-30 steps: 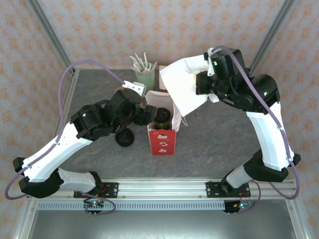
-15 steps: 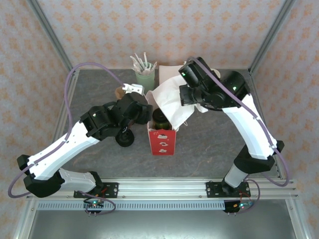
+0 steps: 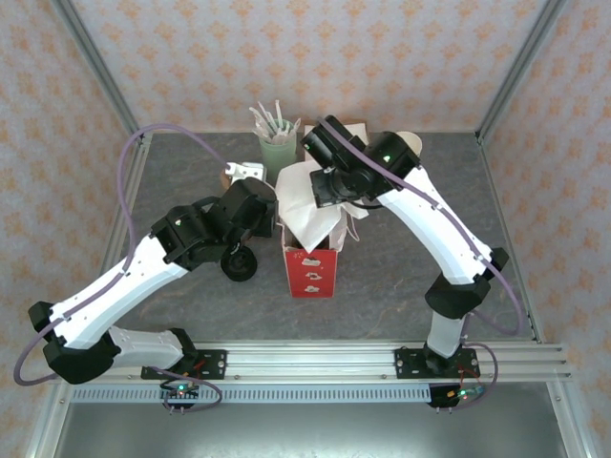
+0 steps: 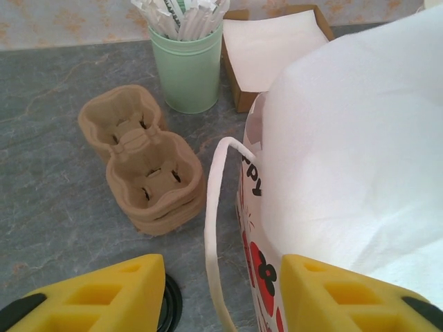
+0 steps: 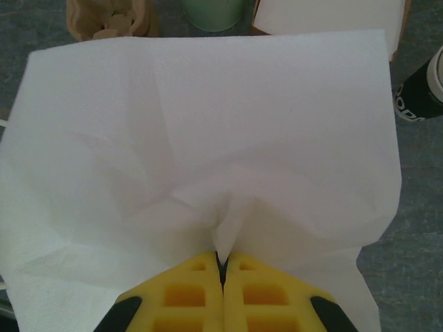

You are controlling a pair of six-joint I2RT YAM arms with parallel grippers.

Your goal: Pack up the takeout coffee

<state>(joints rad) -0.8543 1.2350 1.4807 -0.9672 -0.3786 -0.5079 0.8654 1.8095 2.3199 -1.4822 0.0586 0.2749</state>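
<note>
- Takeout coffee: I cannot pick it out. The white napkin [image 3: 307, 205] drapes over the mouth of the red-and-white bag [image 3: 310, 275], which stands in the middle of the tabletop [image 3: 401, 277].
- A dark cup [image 5: 423, 93] with a pale rim stands at about 1 o'clock from the bag; whether that is the coffee, I cannot tell.
- Right tool [image 5: 223, 266]: pinched tight on the napkin's gathered middle, above the bag.
- Left tool [image 4: 223, 271]: at 9 o'clock of the bag, fingers partly apart, with the bag's white handle loop [image 4: 211, 228] between them, not gripped.
- Mint cup of utensils [image 4: 188, 69] stands at 12 o'clock of the bag, and the black lid [image 3: 239, 264] lies at 9 o'clock.
</note>
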